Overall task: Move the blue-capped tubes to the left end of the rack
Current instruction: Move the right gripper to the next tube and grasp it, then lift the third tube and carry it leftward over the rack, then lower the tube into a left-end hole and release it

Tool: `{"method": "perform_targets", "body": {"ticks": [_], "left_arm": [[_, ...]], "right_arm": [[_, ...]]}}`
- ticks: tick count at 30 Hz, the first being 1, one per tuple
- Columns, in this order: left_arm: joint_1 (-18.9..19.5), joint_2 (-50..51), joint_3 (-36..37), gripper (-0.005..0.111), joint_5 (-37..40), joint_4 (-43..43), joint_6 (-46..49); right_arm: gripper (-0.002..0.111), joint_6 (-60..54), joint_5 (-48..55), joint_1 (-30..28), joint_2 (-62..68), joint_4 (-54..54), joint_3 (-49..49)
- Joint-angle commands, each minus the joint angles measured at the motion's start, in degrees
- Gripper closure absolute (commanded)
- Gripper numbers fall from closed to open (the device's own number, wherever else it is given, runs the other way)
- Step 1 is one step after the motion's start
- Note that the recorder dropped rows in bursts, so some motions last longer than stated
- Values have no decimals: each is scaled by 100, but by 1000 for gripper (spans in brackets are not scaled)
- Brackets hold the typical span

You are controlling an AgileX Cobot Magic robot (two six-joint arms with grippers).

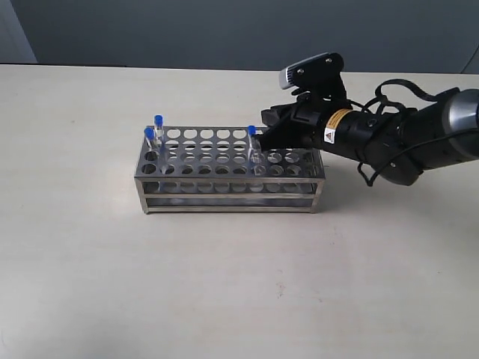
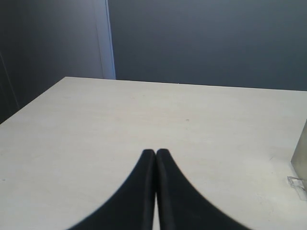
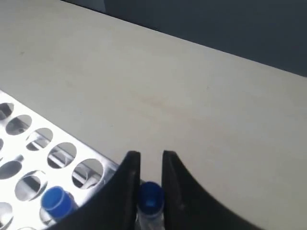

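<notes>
The steel rack [image 1: 228, 173] stands mid-table. Two blue-capped tubes [image 1: 159, 121] [image 1: 149, 134] stand in holes at its left end. My right gripper [image 1: 261, 137] reaches over the rack's far edge near the middle. In the right wrist view this gripper [image 3: 150, 155] is shut on a blue-capped tube [image 3: 151, 199], its fingers pressing the cap from both sides. Another capped tube [image 3: 57, 202] stands in the rack [image 3: 57, 148] beside it. The exterior view shows only one cap [image 1: 251, 131] at the fingertips. My left gripper [image 2: 156, 152] is shut and empty over bare table.
The dark right arm [image 1: 389, 138] stretches in from the right, with a camera housing [image 1: 310, 71] on top. A grey upright object [image 2: 301, 153] shows at the edge of the left wrist view. Behind the pale table [image 1: 239, 284] is a dark wall.
</notes>
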Motion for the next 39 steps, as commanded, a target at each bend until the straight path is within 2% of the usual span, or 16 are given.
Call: {"method": "perform_targets", "body": {"ticks": [1, 7, 11, 22, 33, 39], "left_arm": [[-39, -21, 19, 106, -26, -21, -3], [-39, -21, 19, 106, -26, -21, -14], [-39, -21, 19, 106, -26, -21, -14], [-39, -21, 19, 106, -26, -21, 5], [-39, -21, 19, 106, -26, -21, -13], [-39, -21, 19, 106, -26, -21, -13]], "right_arm": [[108, -90, 144, -24, -542, -73, -17], [108, -88, 39, 77, -1342, -281, -21], [108, -54, -25, 427, -1414, -380, -156], [108, -24, 317, 1556, -578, -446, -1101], [108, 81, 531, 2038, -109, -502, -1404], [108, 134, 542, 2039, 53, -507, -1404]]}}
